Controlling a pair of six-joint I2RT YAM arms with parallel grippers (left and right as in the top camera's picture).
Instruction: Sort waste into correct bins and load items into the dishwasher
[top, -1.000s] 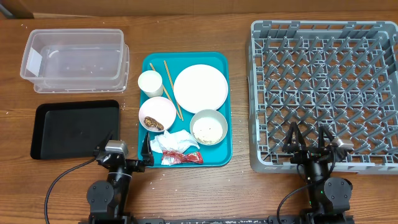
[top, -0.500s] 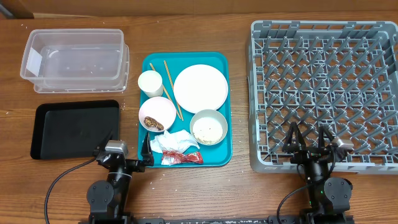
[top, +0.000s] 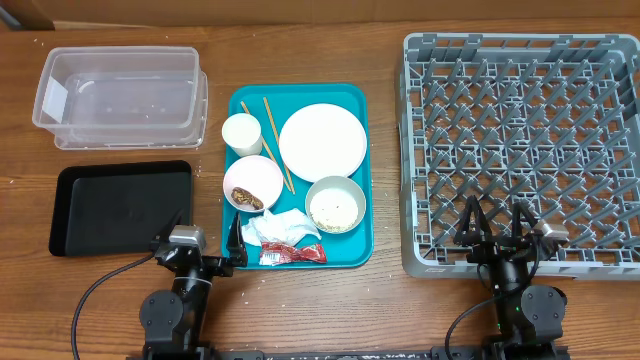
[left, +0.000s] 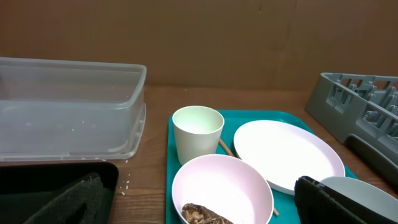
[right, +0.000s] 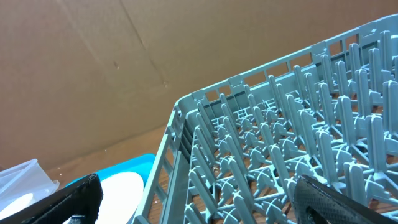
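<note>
On the teal tray (top: 348, 96) lie a white plate (top: 322, 141), a white cup (top: 242, 132), two chopsticks (top: 276, 140), a bowl with a brown food lump (top: 252, 183), a bowl with rice (top: 335, 204), a crumpled napkin (top: 278, 228) and a red wrapper (top: 293, 254). The clear tub (top: 120, 95) and black tray (top: 118, 205) are at the left; the grey rack (top: 520, 140) is at the right. My left gripper (top: 208, 238) is open at the tray's near left corner; its view shows the cup (left: 198, 132), plate (left: 287, 154) and lump bowl (left: 222, 190). My right gripper (top: 497, 225) is open over the rack's near edge (right: 261, 143).
Loose rice grains lie on the wood beside the black tray (left: 126, 185). A brown cardboard wall stands behind the table (left: 205, 37). Bare wooden table runs along the near edge between the two arms (top: 380, 310).
</note>
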